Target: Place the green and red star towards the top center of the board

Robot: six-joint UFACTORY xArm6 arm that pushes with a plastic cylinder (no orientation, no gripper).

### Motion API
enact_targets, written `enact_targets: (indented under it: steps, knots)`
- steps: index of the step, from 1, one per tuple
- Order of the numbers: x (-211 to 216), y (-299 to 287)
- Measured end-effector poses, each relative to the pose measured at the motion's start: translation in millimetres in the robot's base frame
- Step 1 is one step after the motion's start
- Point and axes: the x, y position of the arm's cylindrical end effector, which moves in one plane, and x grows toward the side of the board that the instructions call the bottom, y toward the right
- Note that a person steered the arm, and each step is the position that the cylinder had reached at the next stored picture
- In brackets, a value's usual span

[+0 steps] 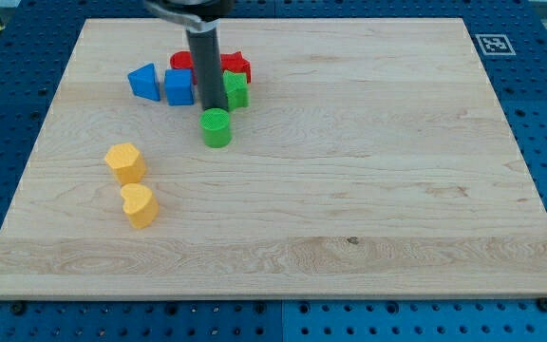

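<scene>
Tip: my tip (213,107) is set between the blue cube (179,87) and green star (235,89); no jaws are carried.
Red star (235,65): found behind the green star, near the board (397,190) top edge.
Green cylinder (216,127): placed just below the tip.
Open room: wide bare wood is seen at the view's right.

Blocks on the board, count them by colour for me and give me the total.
Blue: 2, a triangle-like block and a cube
Red: 2, a star and a block partly hidden behind my rod
Green: 2, a star and a cylinder
Yellow: 2, one block and a heart
Total: 8
</scene>
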Motion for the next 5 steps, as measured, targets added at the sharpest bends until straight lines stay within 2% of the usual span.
enact_targets:
  steps: [2,4,5]
  knots:
    - [-7.5,2.7]
    - [19.1,-51.2]
    - [35.2,-51.8]
